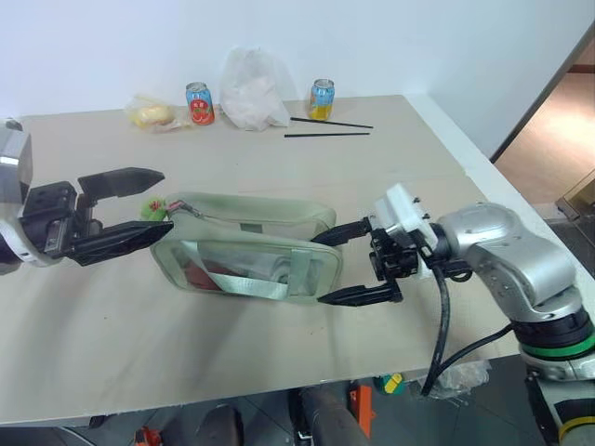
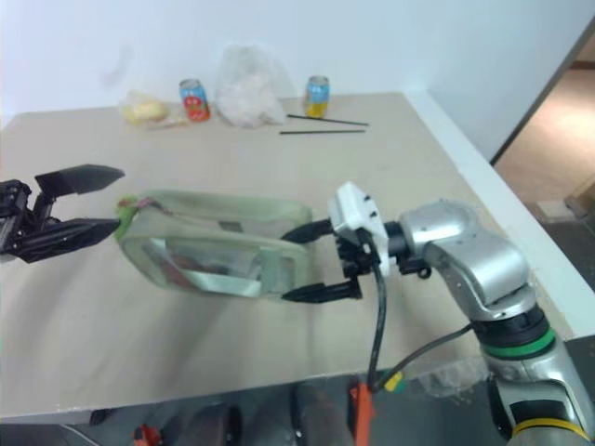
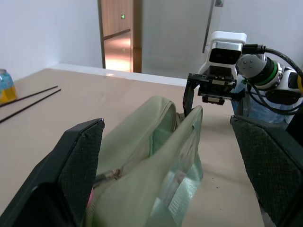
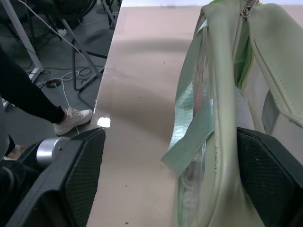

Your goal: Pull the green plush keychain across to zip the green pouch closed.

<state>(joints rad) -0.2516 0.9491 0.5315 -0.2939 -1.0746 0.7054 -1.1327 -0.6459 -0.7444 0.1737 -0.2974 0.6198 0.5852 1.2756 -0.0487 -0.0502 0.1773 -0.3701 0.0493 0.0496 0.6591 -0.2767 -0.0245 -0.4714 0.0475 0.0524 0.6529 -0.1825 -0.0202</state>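
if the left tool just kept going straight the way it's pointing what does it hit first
Most likely the green plush keychain at the near end of the green pouch. The open left tool points along the pouch, its fingers either side of that end, so contact should come almost at once.

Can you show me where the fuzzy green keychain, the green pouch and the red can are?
green keychain (image 1: 152, 206), left eye view, its fuzzy top.
green pouch (image 1: 251, 221), left eye view, its cloth top.
red can (image 1: 199, 104), left eye view, its side.
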